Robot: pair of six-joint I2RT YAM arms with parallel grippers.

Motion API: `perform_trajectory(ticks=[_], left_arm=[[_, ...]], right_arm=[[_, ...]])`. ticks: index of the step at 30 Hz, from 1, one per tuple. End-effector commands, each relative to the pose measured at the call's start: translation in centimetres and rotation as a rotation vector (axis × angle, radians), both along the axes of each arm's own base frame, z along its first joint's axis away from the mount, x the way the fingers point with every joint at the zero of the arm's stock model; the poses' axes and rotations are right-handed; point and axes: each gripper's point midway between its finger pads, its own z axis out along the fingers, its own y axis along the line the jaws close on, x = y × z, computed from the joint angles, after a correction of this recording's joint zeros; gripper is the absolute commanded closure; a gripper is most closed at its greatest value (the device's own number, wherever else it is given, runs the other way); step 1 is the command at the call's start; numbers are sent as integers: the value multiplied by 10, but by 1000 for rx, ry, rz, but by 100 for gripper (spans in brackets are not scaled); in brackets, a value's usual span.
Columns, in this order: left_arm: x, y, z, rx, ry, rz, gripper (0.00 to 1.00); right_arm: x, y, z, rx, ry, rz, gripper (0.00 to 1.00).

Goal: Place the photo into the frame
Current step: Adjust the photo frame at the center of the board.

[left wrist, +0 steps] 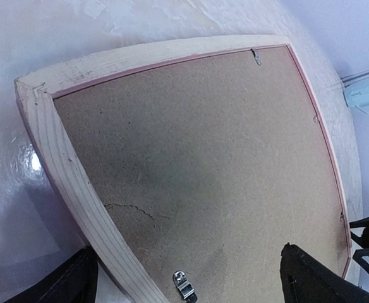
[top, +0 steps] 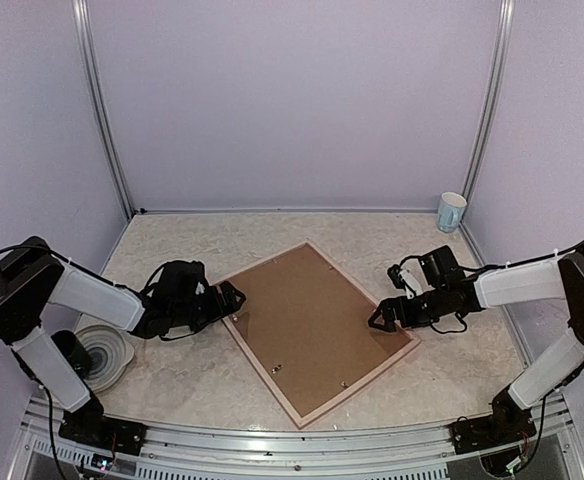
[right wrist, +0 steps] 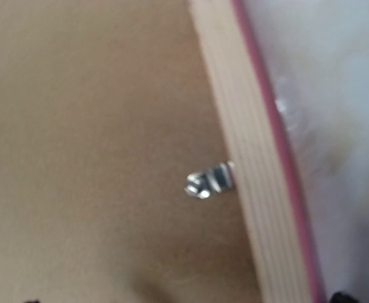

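Note:
The frame [top: 303, 417] lies face down and askew on the table, pale wood back up, with a brown backing board [top: 312, 320] inside it. My left gripper [top: 234, 300] is open at its left edge; in the left wrist view the wooden rail [left wrist: 52, 158] and a metal clip [left wrist: 184, 285] lie between its fingers [left wrist: 311, 281]. At the frame's right edge my right gripper [top: 382, 318] is also open. The right wrist view is blurred and shows the rail [right wrist: 248, 158] with its pink edge and a clip [right wrist: 208, 180]. The photo is out of view.
A pale blue cup [top: 451, 211] stands in the back right corner. A white round object [top: 102, 352] sits by the left arm's base. Walls close in the table at the back and on both sides.

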Motion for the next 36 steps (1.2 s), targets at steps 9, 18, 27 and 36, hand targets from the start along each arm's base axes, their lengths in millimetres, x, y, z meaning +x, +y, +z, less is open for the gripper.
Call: perform_trajectory(ticks=[9,18,27,36], left_arm=[[34,-22,2,-15,12,-106,1],[72,-28,2,3,8,-125,1],[94,-5,4,40,3,-99,1],[62,30,17,94,-12,-68,1]], right_arm=[[-56,43,3,53,73,122,1],[-84,75,1,62,101,202,1],[-80,77,17,62,38,211,1],[-31,52,52,-13,-129,111,1]])
